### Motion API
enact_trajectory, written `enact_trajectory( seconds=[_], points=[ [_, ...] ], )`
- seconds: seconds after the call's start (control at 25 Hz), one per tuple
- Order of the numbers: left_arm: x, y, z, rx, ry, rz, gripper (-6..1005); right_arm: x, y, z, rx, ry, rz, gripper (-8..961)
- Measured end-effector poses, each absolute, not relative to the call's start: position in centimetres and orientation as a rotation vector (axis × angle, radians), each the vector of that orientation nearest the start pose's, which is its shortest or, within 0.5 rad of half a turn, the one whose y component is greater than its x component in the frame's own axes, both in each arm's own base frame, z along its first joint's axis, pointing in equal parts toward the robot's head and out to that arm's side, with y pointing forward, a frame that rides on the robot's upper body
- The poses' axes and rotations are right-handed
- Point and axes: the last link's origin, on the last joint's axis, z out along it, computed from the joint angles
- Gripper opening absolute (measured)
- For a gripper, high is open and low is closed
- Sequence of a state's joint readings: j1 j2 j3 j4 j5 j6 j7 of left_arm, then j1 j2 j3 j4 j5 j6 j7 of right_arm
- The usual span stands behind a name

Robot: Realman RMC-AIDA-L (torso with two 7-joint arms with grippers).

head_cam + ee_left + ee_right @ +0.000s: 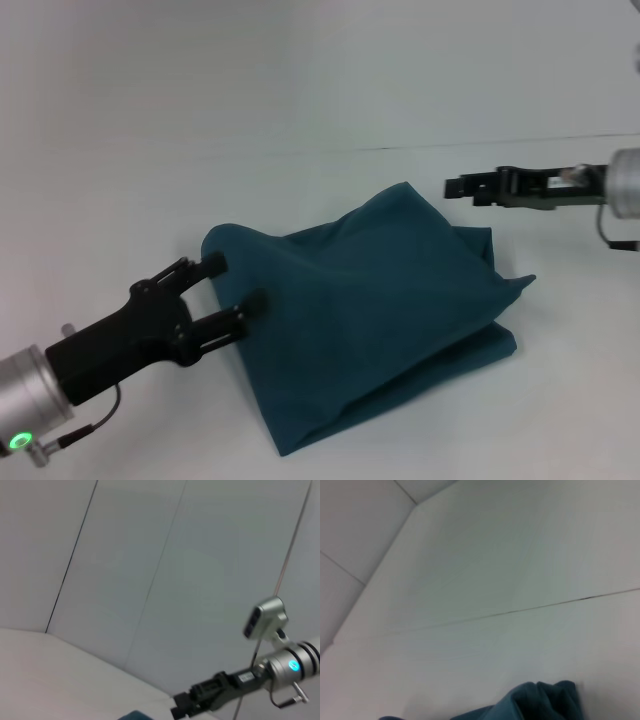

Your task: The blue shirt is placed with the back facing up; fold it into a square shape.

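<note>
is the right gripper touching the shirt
No, the right gripper hangs apart from the shirt, with bare table between them.

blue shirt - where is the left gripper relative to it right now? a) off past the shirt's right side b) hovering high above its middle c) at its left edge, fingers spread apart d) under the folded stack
c: in the head view the left gripper sits at the left edge of the blue shirt with its two fingers apart, while the right gripper is beyond the shirt's far right corner.

A white table (pixel 330 90) spreads beneath and beyond both grippers; pale wall panels (pixel 150 555) rise behind it.
</note>
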State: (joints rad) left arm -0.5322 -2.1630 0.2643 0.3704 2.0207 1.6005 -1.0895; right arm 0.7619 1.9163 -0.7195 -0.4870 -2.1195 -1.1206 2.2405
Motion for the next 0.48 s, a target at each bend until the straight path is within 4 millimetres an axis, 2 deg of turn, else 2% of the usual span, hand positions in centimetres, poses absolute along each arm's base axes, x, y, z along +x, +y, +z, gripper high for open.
enact_trajectory(
  seconds=[0.24, 0.48],
  points=[
    [-26.9, 30.2, -3.3, -2.396, -0.691, -1.11, 892, 24.4, 44.5, 1.2, -2.184, 1.441, 0.445, 635],
    [-26.9, 30.3, -3.3, -2.395, -0.696, -1.105, 891, 23.3, 44.9, -0.9, -2.202, 1.396, 0.395, 592]
  ],
)
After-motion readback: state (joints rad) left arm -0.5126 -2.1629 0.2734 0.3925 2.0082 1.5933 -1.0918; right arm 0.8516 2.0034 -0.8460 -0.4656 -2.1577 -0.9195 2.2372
